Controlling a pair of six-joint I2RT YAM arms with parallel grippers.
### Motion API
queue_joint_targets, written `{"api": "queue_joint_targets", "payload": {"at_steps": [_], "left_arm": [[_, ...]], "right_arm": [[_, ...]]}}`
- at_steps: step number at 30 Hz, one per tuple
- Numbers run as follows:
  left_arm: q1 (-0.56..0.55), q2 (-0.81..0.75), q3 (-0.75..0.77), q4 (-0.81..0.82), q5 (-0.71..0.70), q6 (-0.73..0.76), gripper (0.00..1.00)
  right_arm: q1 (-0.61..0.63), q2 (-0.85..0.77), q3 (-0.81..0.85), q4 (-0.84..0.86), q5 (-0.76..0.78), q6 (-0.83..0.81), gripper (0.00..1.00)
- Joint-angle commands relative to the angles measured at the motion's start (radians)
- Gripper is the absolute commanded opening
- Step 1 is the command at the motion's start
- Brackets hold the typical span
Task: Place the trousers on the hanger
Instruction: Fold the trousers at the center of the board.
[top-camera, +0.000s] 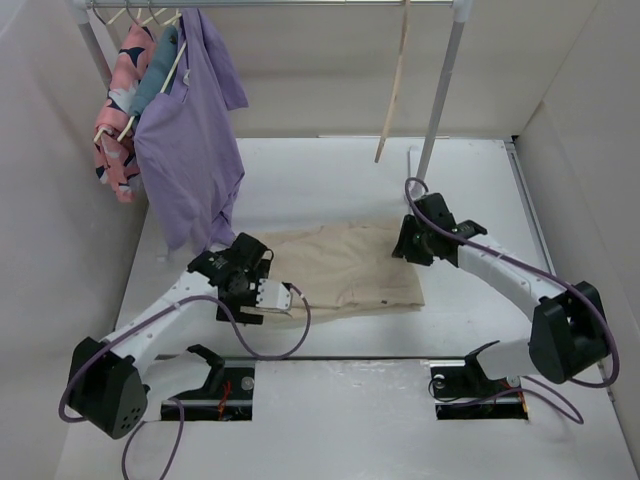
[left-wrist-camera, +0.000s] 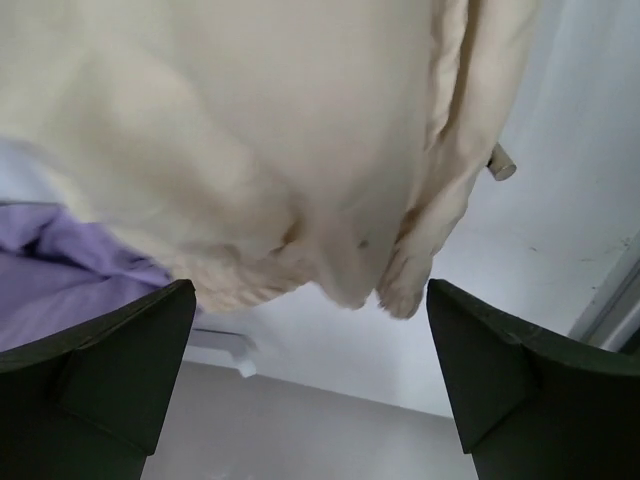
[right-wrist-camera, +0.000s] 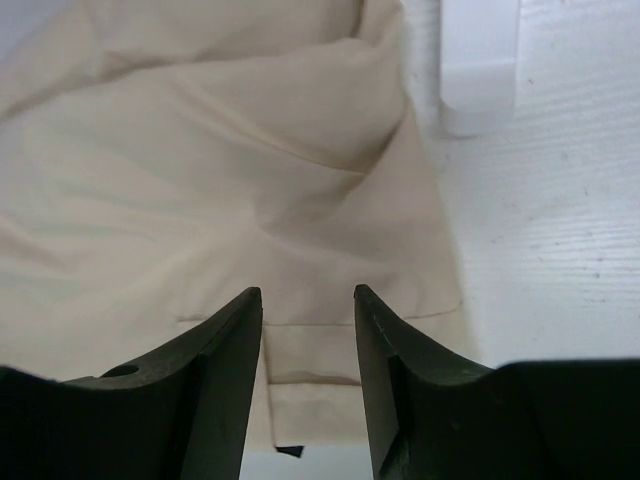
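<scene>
The trousers (top-camera: 345, 265) lie spread and wrinkled on the white surface (top-camera: 470, 180), in the middle between my two arms. The left edge is close to the hem of the purple shirt (top-camera: 190, 150), and the right edge is under the right arm's wrist. Behind them stands the clothes rack (top-camera: 440, 100). The purple shirt hangs at its left end, low enough to reach the surface, with the pink patterned garment (top-camera: 118, 110) beside it. The hanger (top-camera: 393, 100) hangs bare from the rail further right, edge-on to the top camera and well apart from the trousers. The left tool (left-wrist-camera: 310, 300) is released, its fingers (left-wrist-camera: 120, 370) spread wide with nothing between them and cream cloth just ahead. The right tool (right-wrist-camera: 307, 300) is partly open and closing. Its gap is narrower and it sits low over the trousers' hemmed edge, holding nothing that I can see.
</scene>
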Motion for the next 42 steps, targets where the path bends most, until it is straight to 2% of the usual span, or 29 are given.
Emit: {"api": "queue_joint_targets", "payload": {"at_steps": [1,5,6,8,9,10,11,12,14,15,17,18,21,25,28,33,36,37,38,40,41,42], "left_arm": [[-0.003,-0.114,0.081,-0.072,0.089,0.012,1.0],[-0.003,-0.209,0.055,-0.039,0.239,0.058,1.0],[-0.003,-0.21,0.055,-0.022,0.289,0.058,0.96],[-0.003,-0.176,0.055,0.027,0.331,-0.005,0.77],[-0.003,-0.153,0.064,0.05,0.343,-0.042,0.57],[-0.003,-0.126,0.064,0.078,0.344,-0.08,0.5],[-0.003,-0.096,0.075,0.11,0.344,-0.123,0.48],[-0.003,-0.035,0.075,0.18,0.322,-0.205,0.48],[-0.003,0.023,0.055,0.268,0.221,-0.278,0.48],[-0.003,0.078,0.023,0.34,0.184,-0.301,0.45],[-0.003,0.125,-0.022,0.399,0.08,-0.312,0.39],[-0.003,0.158,-0.077,0.455,0.025,-0.3,0.31],[-0.003,0.181,-0.161,0.535,-0.047,-0.274,0.25],[-0.003,0.16,-0.266,0.609,-0.101,-0.225,0.25],[-0.003,0.113,-0.266,0.618,-0.112,-0.224,0.28],[-0.013,0.036,-0.137,0.601,-0.112,-0.341,0.52],[-0.013,-0.002,-0.024,0.543,-0.074,-0.419,0.67],[-0.013,-0.013,0.001,0.532,-0.063,-0.48,0.7],[-0.013,-0.022,0.022,0.532,-0.04,-0.508,0.71],[-0.013,-0.059,0.071,0.518,-0.011,-0.556,0.74],[-0.013,-0.087,0.091,0.518,-0.002,-0.614,0.79],[-0.013,-0.087,0.091,0.518,0.015,-0.643,0.8]], "right_arm": [[0.015,0.035,0.084,0.022,0.039,-0.024,0.47],[-0.003,0.127,0.133,0.086,-0.038,-0.024,0.32],[-0.003,0.148,0.146,0.102,-0.062,-0.024,0.23],[-0.003,0.216,0.199,0.135,-0.062,-0.024,0.14],[-0.003,0.239,0.22,0.135,-0.071,-0.024,0.11],[-0.003,0.262,0.241,0.145,-0.081,-0.035,0.05],[-0.012,0.285,0.277,0.154,-0.081,-0.035,0.03],[-0.012,0.331,0.292,0.154,-0.081,-0.035,0.01],[-0.035,0.374,0.329,0.163,-0.081,-0.035,0.0],[-0.045,0.414,0.338,0.163,-0.081,-0.035,0.0],[-0.065,0.446,0.338,0.163,-0.072,-0.011,0.0],[-0.084,0.47,0.338,0.163,-0.062,0.002,0.0],[-0.109,0.504,0.348,0.186,-0.049,0.002,0.0],[-0.12,0.549,0.396,0.172,-0.006,-0.01,0.0],[-0.12,0.554,0.409,0.172,0.005,-0.036,0.0],[-0.12,0.41,0.409,0.152,0.004,-0.128,0.0],[-0.12,0.286,0.427,0.099,-0.033,-0.181,0.19],[-0.12,0.25,0.427,0.08,-0.047,-0.181,0.26],[-0.12,0.215,0.427,0.048,-0.061,-0.193,0.4],[-0.138,0.102,0.436,0.022,-0.061,-0.202,0.53],[-0.15,0.034,0.447,-0.005,-0.061,-0.202,0.6],[-0.151,0.034,0.447,-0.019,-0.061,-0.202,0.64]]}}
